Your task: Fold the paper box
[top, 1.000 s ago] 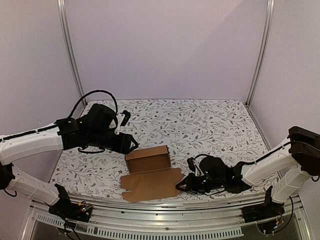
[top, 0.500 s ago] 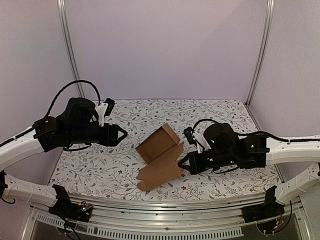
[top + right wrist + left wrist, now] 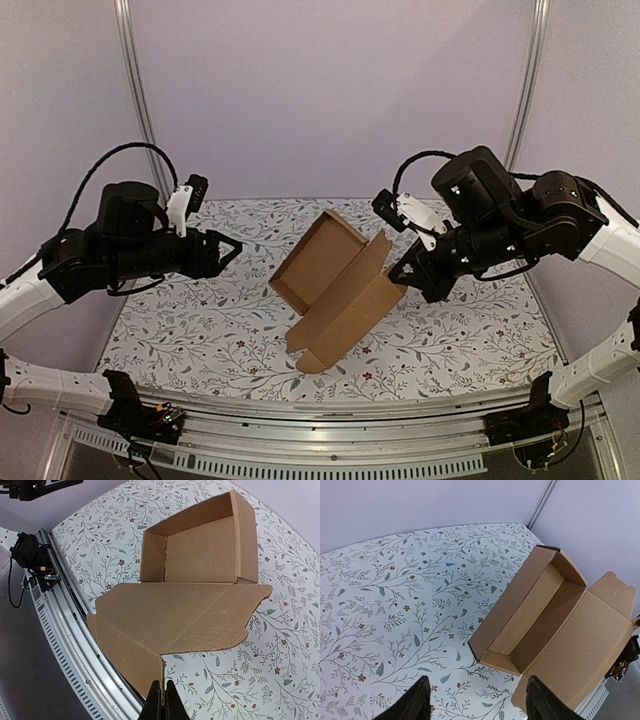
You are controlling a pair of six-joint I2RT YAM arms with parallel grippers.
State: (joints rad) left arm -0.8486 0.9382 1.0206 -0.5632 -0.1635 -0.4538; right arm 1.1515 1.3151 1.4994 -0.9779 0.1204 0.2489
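Observation:
The paper box [image 3: 335,285] is plain brown cardboard: an open narrow tray with its lid panel and side flap spread out. It hangs tilted above the floral table [image 3: 450,330], tray end up and to the left. My right gripper [image 3: 405,278] is shut on the edge of the lid's side flap; in the right wrist view the fingertips [image 3: 162,696] pinch that flap's edge, with the box [image 3: 200,555] stretching away from them. My left gripper [image 3: 228,250] is open and empty, left of the box and apart from it. In the left wrist view the left gripper [image 3: 477,695] faces the tray's open side [image 3: 540,605].
Purple walls and aluminium posts [image 3: 140,110] enclose the table at the back and sides. A metal rail [image 3: 330,440] runs along the near edge and also shows in the right wrist view [image 3: 65,630], with a small circuit board [image 3: 42,570] beside it.
My right gripper has lifted the box off the table and swung it up, tilting it. My left arm has drawn back to the left and risen, its gripper open.

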